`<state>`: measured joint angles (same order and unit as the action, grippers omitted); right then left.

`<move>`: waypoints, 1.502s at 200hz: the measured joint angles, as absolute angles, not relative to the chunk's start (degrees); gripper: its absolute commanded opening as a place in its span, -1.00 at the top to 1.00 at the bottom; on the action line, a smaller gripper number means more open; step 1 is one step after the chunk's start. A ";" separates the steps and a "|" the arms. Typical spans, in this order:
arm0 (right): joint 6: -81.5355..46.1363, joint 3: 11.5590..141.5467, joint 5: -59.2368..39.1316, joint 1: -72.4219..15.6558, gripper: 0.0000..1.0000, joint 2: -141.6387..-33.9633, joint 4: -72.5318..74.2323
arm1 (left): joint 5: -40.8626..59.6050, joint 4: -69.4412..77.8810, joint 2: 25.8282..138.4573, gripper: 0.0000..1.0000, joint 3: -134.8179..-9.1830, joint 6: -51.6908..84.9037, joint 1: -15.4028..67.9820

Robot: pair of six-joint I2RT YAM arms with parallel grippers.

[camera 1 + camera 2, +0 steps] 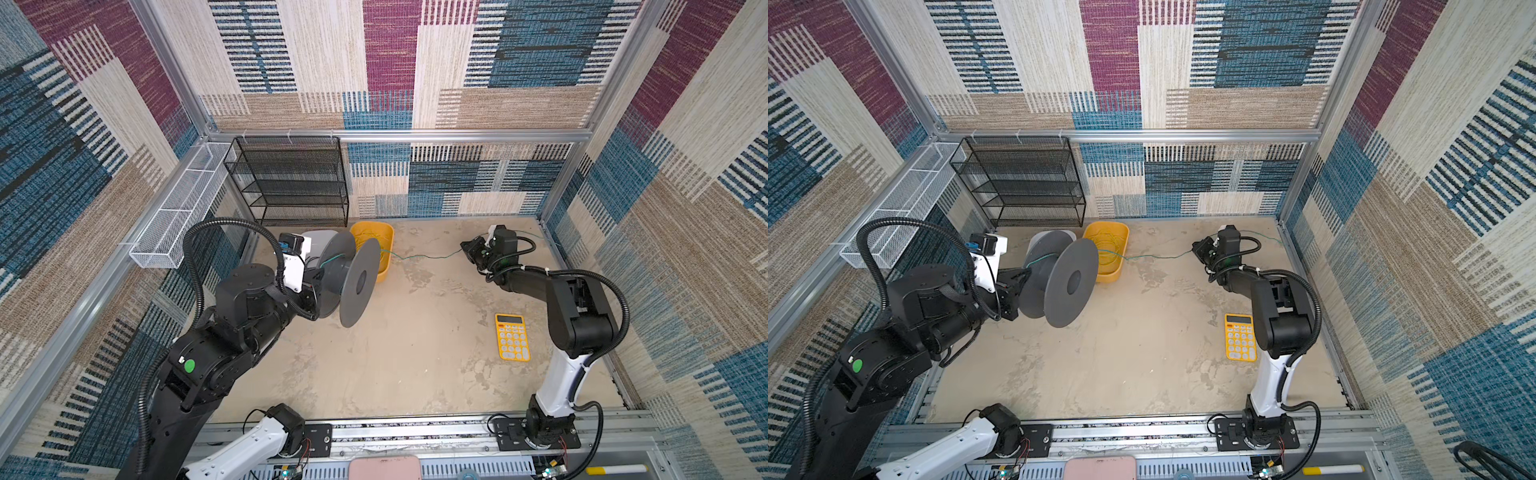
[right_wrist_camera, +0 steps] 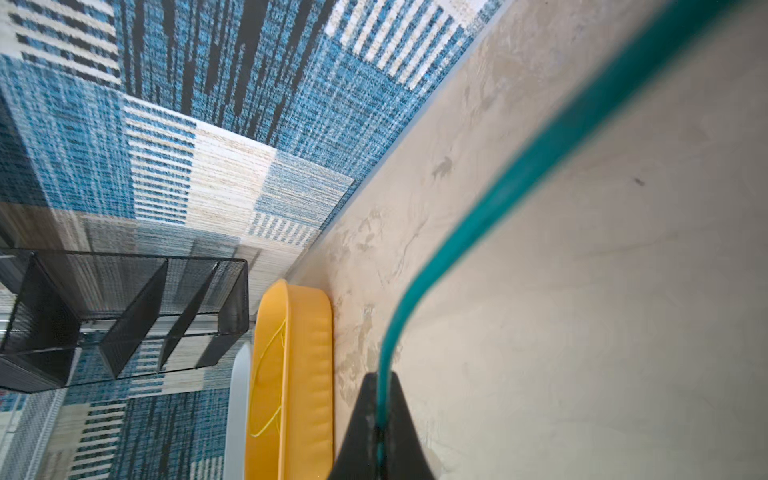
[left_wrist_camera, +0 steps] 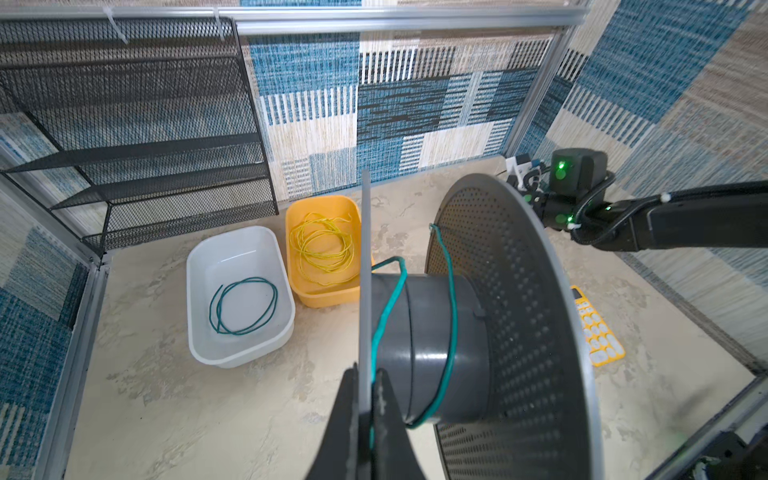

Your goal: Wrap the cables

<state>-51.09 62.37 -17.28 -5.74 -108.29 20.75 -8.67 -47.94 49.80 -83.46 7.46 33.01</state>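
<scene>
The left gripper (image 3: 365, 376) is clamped shut on the thin near flange of the grey spool (image 3: 432, 345). It seems to hold the spool up off the tabletop (image 1: 395, 374) with the axle roughly level. Well to the spool's right, the right gripper (image 2: 380, 399) is pinched tight on the teal cable (image 2: 496, 195). That cable has a turn or so round the spool's hub, then runs out to the right gripper.

Winding looks barely begun to me. Next the right arm must carry the cable round the hub, lightly taut and between the flanges.

Just behind the spool, a yellow tub (image 3: 328, 297) holds a loose yellow cable (image 3: 324, 269), and a white tub (image 3: 195, 291) beside it holds a dark green coil (image 3: 275, 299). A yellow calculator (image 1: 512, 337) lies well right of the spool. A black mesh rack (image 1: 291, 183) stands behind the spool against the patterned wall.
</scene>
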 measured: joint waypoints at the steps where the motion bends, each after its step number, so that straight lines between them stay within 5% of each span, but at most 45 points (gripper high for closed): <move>1: -50.92 62.35 -17.19 -5.74 1.00 -108.27 20.73 | -8.64 -47.94 49.91 1.00 -83.72 7.49 33.01; 133: -43.99 61.45 -10.68 -8.16 1.00 -107.63 18.00 | -6.72 -48.97 54.83 1.00 -89.23 9.32 32.71; 300: -31.31 53.71 12.14 -44.60 1.00 -85.84 12.91 | -21.69 -24.10 74.32 1.00 -90.63 18.26 26.55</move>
<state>-31.31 53.71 12.14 -44.60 -85.84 12.91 -21.69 -24.10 74.32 -90.63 18.26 26.55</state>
